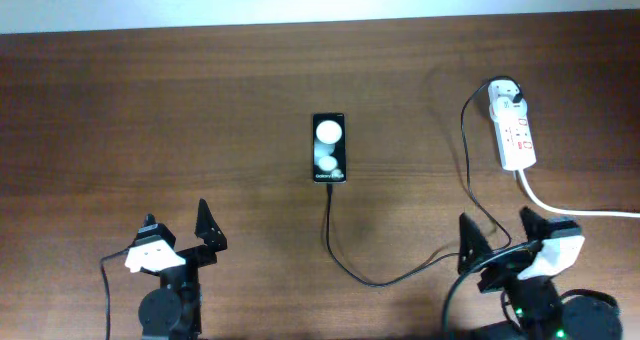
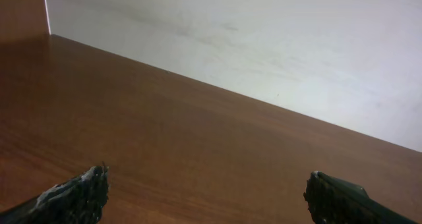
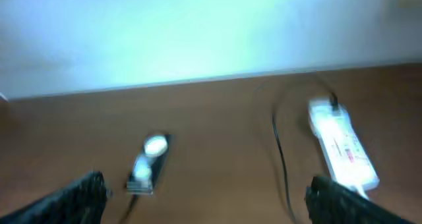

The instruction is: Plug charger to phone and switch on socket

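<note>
The black phone (image 1: 329, 147) lies face up mid-table with two white round spots; it also shows in the right wrist view (image 3: 149, 163). The thin black charger cable (image 1: 380, 278) runs from the phone's near end, loops right and up to the black adapter (image 1: 512, 97) in the white socket strip (image 1: 514, 128). The strip also shows in the right wrist view (image 3: 343, 143). My left gripper (image 1: 180, 230) is open and empty at front left, over bare wood (image 2: 208, 197). My right gripper (image 1: 500, 240) is open and empty at front right (image 3: 208, 201).
The strip's thick white cord (image 1: 570, 208) runs off the right edge, past my right gripper. A pale wall edge borders the far side of the brown wooden table (image 1: 150, 100).
</note>
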Controlling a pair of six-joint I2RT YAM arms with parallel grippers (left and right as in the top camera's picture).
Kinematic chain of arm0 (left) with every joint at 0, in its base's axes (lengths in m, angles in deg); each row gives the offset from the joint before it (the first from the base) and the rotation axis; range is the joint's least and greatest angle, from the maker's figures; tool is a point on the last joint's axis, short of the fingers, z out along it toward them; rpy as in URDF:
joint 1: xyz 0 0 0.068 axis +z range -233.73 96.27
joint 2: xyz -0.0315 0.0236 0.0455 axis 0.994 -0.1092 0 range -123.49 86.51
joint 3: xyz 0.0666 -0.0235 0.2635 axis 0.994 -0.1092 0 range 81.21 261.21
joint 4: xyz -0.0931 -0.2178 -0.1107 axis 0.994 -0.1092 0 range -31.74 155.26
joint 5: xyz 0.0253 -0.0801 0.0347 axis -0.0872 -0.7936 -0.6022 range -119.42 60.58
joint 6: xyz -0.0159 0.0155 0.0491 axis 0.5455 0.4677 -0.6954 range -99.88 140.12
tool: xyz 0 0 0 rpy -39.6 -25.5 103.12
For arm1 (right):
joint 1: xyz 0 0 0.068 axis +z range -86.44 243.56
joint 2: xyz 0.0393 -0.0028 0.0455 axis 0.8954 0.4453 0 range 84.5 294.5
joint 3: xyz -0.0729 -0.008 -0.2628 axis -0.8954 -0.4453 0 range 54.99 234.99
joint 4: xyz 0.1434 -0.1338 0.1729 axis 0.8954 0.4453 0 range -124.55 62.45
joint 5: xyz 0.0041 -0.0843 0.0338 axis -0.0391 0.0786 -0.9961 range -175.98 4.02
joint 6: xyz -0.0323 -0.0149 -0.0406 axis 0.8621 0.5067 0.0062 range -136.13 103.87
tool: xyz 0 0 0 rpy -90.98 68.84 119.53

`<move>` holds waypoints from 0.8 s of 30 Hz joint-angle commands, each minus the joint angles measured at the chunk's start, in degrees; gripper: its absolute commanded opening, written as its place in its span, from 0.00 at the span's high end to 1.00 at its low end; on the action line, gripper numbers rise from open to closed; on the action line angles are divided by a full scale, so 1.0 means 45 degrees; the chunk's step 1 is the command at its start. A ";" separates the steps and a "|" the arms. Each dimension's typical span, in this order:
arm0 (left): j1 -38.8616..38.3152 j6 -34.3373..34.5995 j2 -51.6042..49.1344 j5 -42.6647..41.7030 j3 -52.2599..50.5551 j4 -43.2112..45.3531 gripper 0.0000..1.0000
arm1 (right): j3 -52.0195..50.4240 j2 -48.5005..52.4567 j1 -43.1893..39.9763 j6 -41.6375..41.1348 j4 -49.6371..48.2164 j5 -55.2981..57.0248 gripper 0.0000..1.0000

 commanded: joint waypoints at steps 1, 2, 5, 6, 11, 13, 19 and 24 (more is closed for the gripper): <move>0.0029 0.0024 0.0049 0.0078 -0.0087 0.0019 0.01 | -0.1894 -0.0733 -0.0379 0.0889 -0.2283 -0.1506 0.01; 0.0029 0.0024 0.0049 0.0083 -0.0087 0.0019 0.01 | -0.2715 -0.0879 -0.0495 0.0889 -0.3400 -0.1681 0.01; 0.0029 0.0024 0.0049 0.0083 -0.0087 0.0019 0.01 | -0.4449 -0.1690 -0.0544 0.0884 -0.4838 -0.1681 0.01; 0.0029 0.0024 0.0049 0.0078 -0.0087 0.0019 0.01 | -0.4677 -0.1695 -0.0544 0.0889 -0.5061 -0.1647 0.01; 0.0029 0.0024 0.0049 0.0083 -0.0087 0.0019 0.01 | -0.7130 -0.1695 -0.0544 0.0831 -0.8563 -0.1583 0.01; 0.0029 0.0024 0.0049 0.0083 -0.0087 0.0019 0.01 | -0.7674 -0.1695 -0.0544 0.0840 -0.9180 -0.1574 0.01; 0.0029 0.0024 0.0049 0.0083 -0.0087 0.0019 0.01 | -0.7941 -0.1695 -0.0544 0.0845 -0.9423 -0.0947 0.01; 0.0029 0.0024 0.0049 0.0083 -0.0087 0.0019 0.01 | -0.7941 -0.1695 -0.0612 0.0850 -1.0715 -0.0952 0.01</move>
